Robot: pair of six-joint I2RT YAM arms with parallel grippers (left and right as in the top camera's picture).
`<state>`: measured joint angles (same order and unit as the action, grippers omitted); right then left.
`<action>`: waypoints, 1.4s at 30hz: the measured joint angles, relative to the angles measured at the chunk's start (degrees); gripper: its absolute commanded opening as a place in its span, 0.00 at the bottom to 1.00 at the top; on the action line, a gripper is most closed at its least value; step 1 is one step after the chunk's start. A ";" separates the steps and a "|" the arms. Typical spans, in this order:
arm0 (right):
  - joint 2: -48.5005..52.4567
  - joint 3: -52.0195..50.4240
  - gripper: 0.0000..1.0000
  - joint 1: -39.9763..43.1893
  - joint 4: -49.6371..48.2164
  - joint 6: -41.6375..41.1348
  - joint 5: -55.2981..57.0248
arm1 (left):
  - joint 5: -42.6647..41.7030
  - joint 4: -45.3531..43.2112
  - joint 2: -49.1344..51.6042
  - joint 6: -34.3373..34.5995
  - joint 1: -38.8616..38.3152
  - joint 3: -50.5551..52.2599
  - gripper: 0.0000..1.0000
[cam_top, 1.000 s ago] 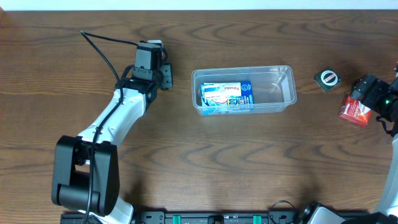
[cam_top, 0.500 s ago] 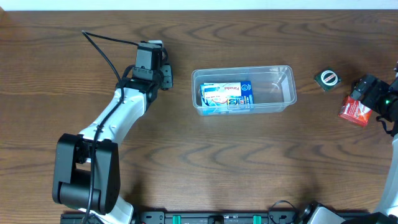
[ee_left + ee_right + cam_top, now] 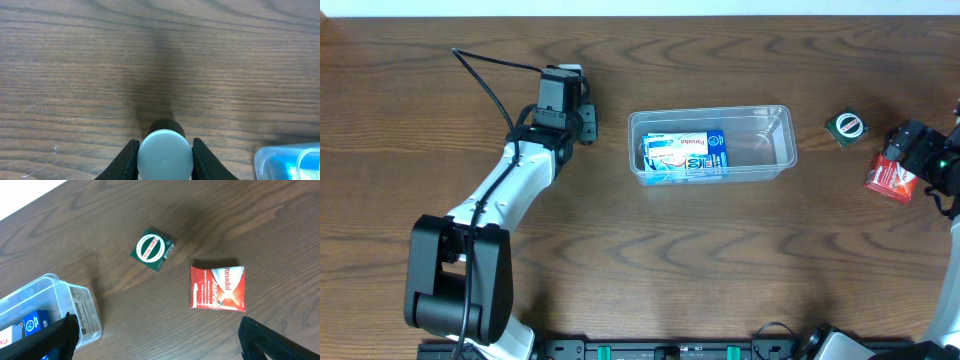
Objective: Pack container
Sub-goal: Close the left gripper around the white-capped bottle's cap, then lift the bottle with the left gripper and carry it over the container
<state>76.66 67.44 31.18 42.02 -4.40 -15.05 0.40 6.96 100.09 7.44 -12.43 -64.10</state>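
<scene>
Barely anything has moved over the last second: the left arm has stayed put, while the left gripper (image 3: 586,122) has drawn its jaws in. In the wrist view its fingers (image 3: 128,161) now press both sides of a white-capped bottle (image 3: 165,156) standing on the wooden table (image 3: 720,260). The clear container (image 3: 710,110) sits near the table's middle, at 3 o'clock from that gripper and apart from it. A blue-and-white Panadol box (image 3: 685,153) lies in its 9 o'clock end. At 3 o'clock from the container, a green Zam-Buk box (image 3: 846,126) rests on the wood, and a red Panadol box (image 3: 217,287) lies at 4 o'clock from the green box. The right gripper (image 3: 156,322) hangs above the red box with its jaws spread wide, holding nothing
</scene>
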 measured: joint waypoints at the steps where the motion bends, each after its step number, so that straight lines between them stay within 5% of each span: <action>1: 0.00 0.00 0.99 0.00 0.00 0.00 0.00 | 0.00 0.00 0.00 0.00 0.00 0.00 0.27; 16: 0.00 0.00 0.99 0.00 0.02 0.00 0.00 | -0.02 10.78 -7.69 0.09 0.00 -0.98 0.26; 26: 0.00 0.00 0.99 -0.02 0.50 -0.15 1.84 | -0.46 21.18 -14.14 4.59 -5.33 -12.61 0.25; 42: 0.00 0.00 0.99 -0.02 2.89 -2.80 8.26 | -1.75 7.58 -11.30 20.26 -26.18 -15.30 0.22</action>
<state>76.66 67.44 31.16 44.91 -7.20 -6.79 -1.34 14.55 88.79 27.70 -38.61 -79.40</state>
